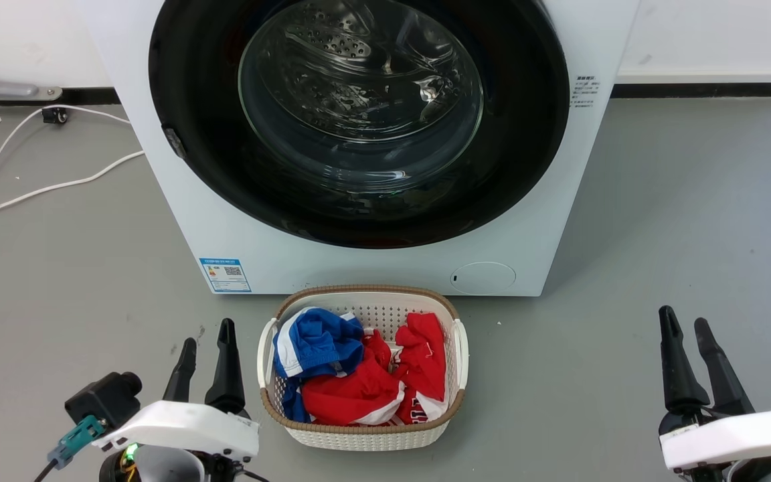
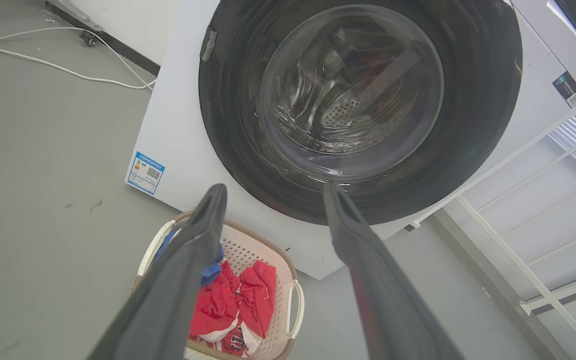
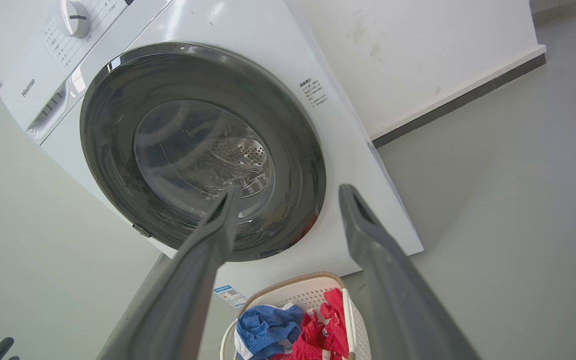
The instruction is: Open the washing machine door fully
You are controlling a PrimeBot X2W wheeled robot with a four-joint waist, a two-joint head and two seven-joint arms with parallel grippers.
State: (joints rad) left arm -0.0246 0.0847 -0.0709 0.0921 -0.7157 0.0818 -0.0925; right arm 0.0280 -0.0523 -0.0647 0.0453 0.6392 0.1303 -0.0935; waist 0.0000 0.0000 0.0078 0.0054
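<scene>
Both empty, fingers spread: left gripper [image 1: 207, 333] and right gripper [image 1: 683, 317]. The washing machine door [image 1: 362, 120] sits shut up ahead of them, its grey tab [image 1: 175, 142] nearer the left.

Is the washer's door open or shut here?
Shut: the round glossy black glass-centred door lies flush on the white box-shaped washing machine, no gap showing.

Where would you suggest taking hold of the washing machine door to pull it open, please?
Probably the grey tab on the rim of the washing machine door, at its left side in the head view. The disc lies shut and flush on the washing machine, offering no other edge. Come from the left with the open left gripper, hooking a finger behind the tab.
</scene>
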